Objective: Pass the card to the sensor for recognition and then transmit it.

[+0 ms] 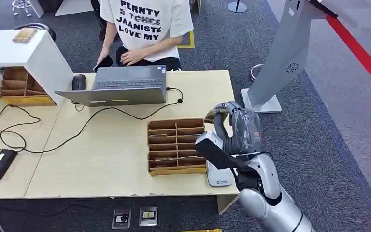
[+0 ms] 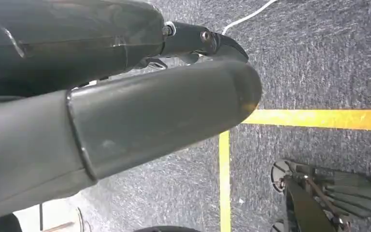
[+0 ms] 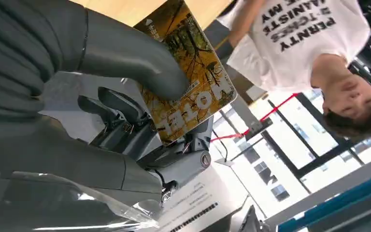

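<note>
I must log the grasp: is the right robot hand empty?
No, the right robot hand pinches a yellow autumn-leaf printed card between thumb and fingers.

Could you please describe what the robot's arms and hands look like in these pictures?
The right arm is glossy silver with dark joints and a thin black cable. The right hand has a grey ribbed cover under clear plastic wrap, a thick grey thumb and darker metal fingers with visible screws. The left hand has the same smooth grey thumb and black fingers.

right hand raised, thumb and fingers pinched; left hand hangs, fingers open.
</note>
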### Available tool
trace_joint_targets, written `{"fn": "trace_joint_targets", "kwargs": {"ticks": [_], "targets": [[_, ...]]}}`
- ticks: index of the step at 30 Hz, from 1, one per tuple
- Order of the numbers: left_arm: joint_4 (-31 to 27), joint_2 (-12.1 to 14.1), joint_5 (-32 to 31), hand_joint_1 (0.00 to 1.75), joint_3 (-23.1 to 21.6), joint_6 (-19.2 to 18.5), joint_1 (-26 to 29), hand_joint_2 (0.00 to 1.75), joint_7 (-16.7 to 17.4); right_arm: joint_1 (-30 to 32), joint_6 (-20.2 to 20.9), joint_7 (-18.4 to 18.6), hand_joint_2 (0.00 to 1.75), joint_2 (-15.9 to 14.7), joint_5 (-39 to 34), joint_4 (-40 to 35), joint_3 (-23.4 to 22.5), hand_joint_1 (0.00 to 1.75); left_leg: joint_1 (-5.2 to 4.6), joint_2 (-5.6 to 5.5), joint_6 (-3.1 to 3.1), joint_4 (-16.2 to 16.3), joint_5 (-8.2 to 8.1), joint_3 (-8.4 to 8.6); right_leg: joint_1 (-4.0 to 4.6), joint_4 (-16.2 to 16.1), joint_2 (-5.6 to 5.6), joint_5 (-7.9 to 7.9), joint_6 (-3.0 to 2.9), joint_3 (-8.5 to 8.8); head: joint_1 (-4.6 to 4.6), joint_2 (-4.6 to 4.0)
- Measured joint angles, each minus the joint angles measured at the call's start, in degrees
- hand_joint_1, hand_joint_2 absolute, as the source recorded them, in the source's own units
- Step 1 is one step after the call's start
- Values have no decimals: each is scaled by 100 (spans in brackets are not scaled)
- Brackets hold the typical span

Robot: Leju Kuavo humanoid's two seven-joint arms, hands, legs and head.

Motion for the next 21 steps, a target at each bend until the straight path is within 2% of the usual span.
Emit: {"fn": "trace_joint_targets", "kwargs": {"ticks": [6, 12, 21], "targets": [[0, -46, -68, 0, 0, 20, -5, 0, -55, 237, 323, 417, 175, -279, 85, -229, -63, 175, 0, 0, 0, 0, 0, 1, 0, 0, -1, 0, 0, 0, 0, 0], [-39, -166, -192, 0, -2, 201, -5, 0, -57, 863, 636, 934, 175, -660, 159, -643, -140, 175, -1, -1, 4, 0, -3, -2, -1, -1, -2, 0, 0, -1, 2, 0], [-61, -203, -184, 0, -4, 170, -13, 0, -70, 1047, 1311, 1184, 175, -1003, -76, -867, -164, 175, 0, 4, 2, 0, -4, 1, 0, -1, 0, 0, 0, 0, 0, 0]]}}
